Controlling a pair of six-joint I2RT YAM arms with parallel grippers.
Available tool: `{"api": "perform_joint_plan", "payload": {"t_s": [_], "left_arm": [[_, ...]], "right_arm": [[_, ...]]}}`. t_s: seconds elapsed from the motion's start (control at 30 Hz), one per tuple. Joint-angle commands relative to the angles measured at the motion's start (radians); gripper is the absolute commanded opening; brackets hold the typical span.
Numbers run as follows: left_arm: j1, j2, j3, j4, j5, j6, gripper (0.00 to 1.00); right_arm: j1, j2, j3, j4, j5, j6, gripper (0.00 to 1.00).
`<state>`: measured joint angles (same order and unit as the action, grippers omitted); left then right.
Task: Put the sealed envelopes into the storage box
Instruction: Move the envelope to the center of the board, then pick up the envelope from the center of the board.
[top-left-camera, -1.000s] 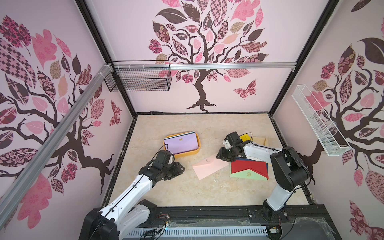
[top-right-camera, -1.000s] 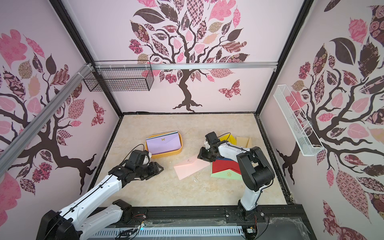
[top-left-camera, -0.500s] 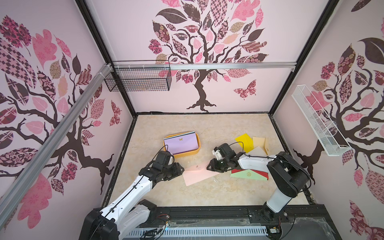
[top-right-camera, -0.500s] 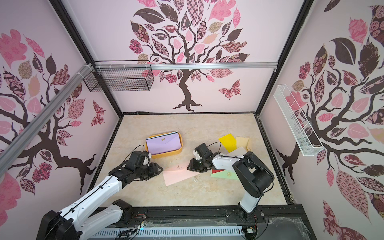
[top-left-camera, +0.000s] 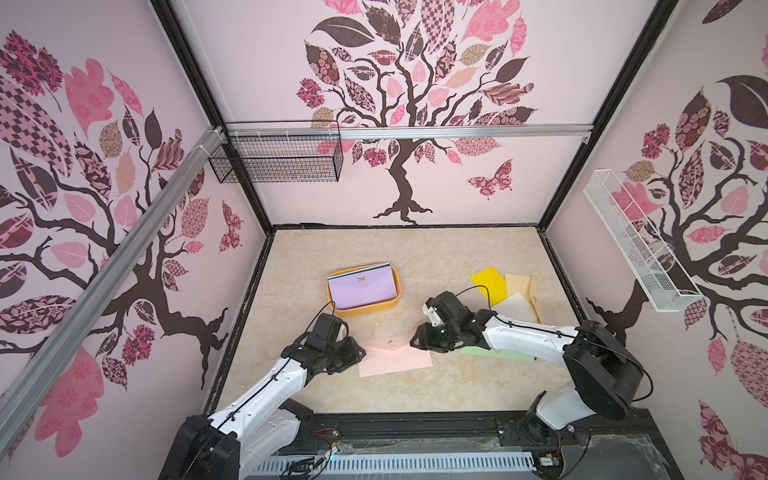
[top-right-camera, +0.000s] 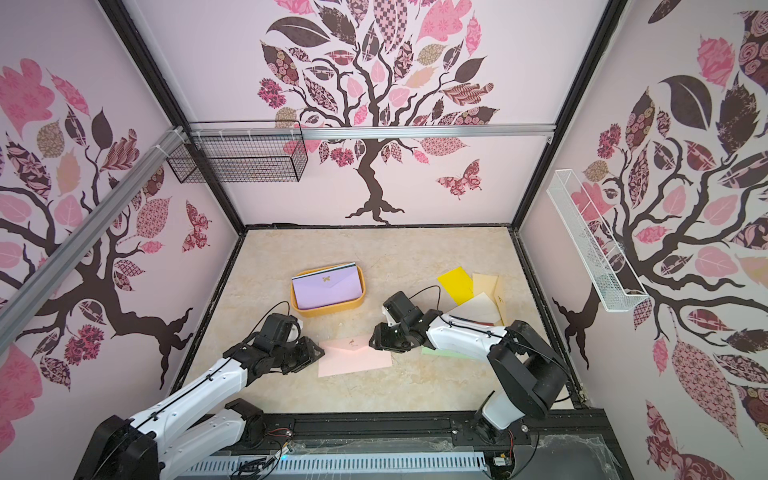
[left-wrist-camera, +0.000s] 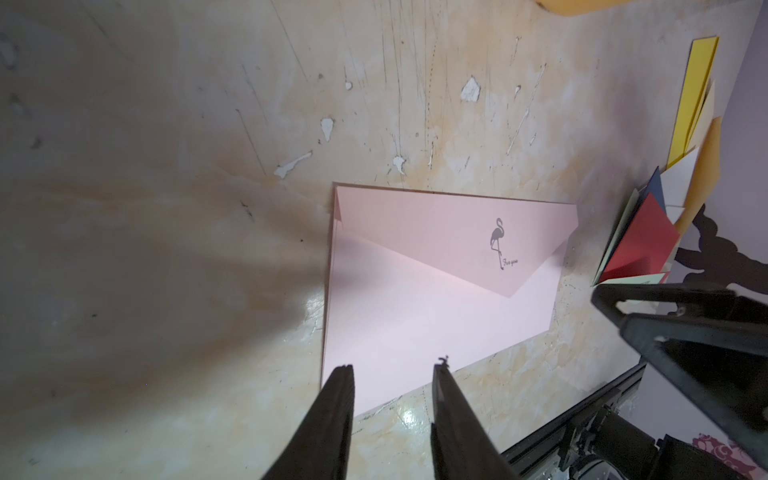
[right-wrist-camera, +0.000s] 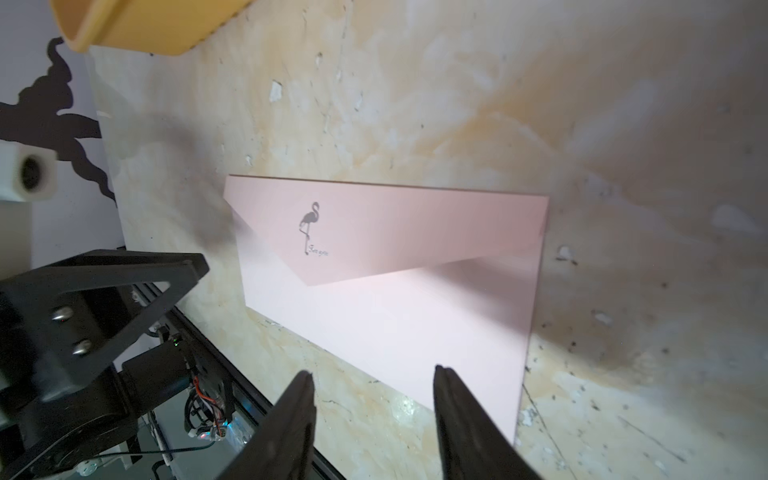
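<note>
Left gripper (left-wrist-camera: 395, 372) and right gripper (right-wrist-camera: 374, 374), both with jaws spread and empty, flank opposite ends of the flat pink paper envelope (top-left-camera: 395, 355) lying on bare beige marble-look tabletop (top-left-camera: 415, 266), near but apart from the shallow orange-yellow plastic storage box (top-left-camera: 365, 308).

The walls (top-left-camera: 257, 83) are light pink. Big brown trees (top-left-camera: 401, 183) with pink and dark leaves are on them, and a butterfly (top-left-camera: 490, 183) too. Black posts (top-left-camera: 195, 83) stand in the back corners. A silver bar (top-left-camera: 457, 132) runs across the back wall, and a black wire basket (top-left-camera: 276, 160) hangs from it. A white wire basket (top-left-camera: 636, 249) hangs on a side wall. The floor (top-left-camera: 415, 257) looks like sandy stone, with scratches and little white chips (left-wrist-camera: 470, 89).
</note>
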<state>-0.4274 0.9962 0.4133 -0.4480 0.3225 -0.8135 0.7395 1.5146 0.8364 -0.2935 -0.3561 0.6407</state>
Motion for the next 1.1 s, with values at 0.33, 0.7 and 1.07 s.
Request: {"api": "perform_joint_plan", "payload": {"t_s": [0.33, 0.7, 1.07], "left_arm": [[-0.008, 0.105, -0.021, 0.09, 0.008, 0.012, 0.19], [-0.011, 0.158, -0.071, 0.129, -0.011, 0.017, 0.15], [-0.012, 0.203, -0.076, 0.125, -0.016, 0.029, 0.13]], "right_arm": [[-0.175, 0.162, 0.102, -0.079, -0.061, -0.171, 0.52], [-0.172, 0.237, 0.063, -0.009, -0.153, -0.129, 0.52], [-0.146, 0.183, 0.019, 0.073, -0.252, -0.053, 0.51]]}}
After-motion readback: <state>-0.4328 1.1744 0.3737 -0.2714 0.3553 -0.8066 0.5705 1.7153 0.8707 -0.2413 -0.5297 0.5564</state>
